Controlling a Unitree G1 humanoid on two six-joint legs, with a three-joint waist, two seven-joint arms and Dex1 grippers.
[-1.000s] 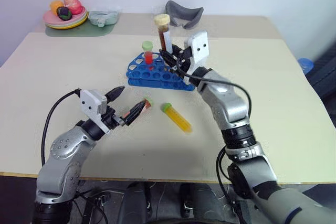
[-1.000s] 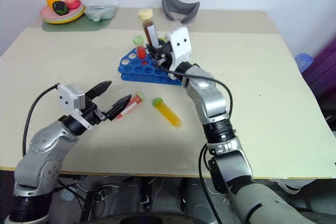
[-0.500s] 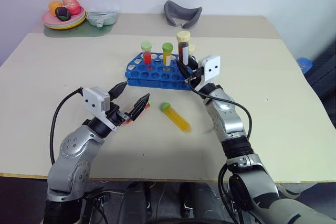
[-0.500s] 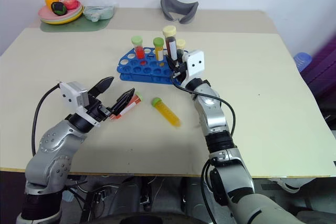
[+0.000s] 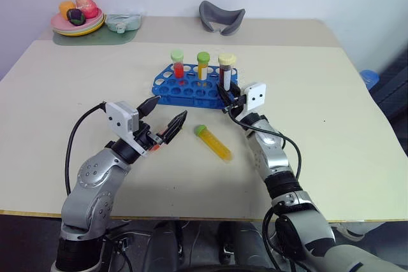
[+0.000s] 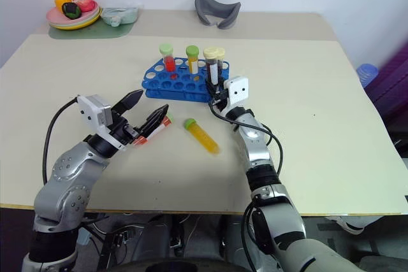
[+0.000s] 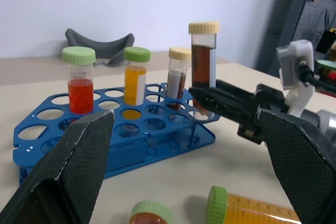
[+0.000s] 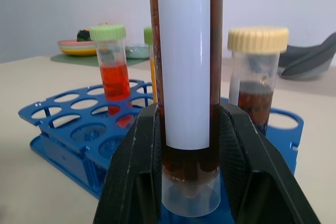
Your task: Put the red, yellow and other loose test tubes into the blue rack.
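A dark brown tube (image 5: 226, 73) is clamped upright by the right end effector (image 5: 228, 98) at the blue rack (image 5: 191, 92).

The tube's lower end is seen at the rack's near right corner, beside another cream-capped tube (image 8: 257, 77). A red tube (image 5: 178, 64) and a yellow-orange tube (image 5: 203, 65) are stood in the second row from the back. The left end effector (image 5: 167, 116) is held wide open and empty above a red tube on the desk (image 6: 160, 126). A loose yellow tube (image 5: 213, 142) is lain at 4 o'clock from that one, at 6 o'clock from the rack.
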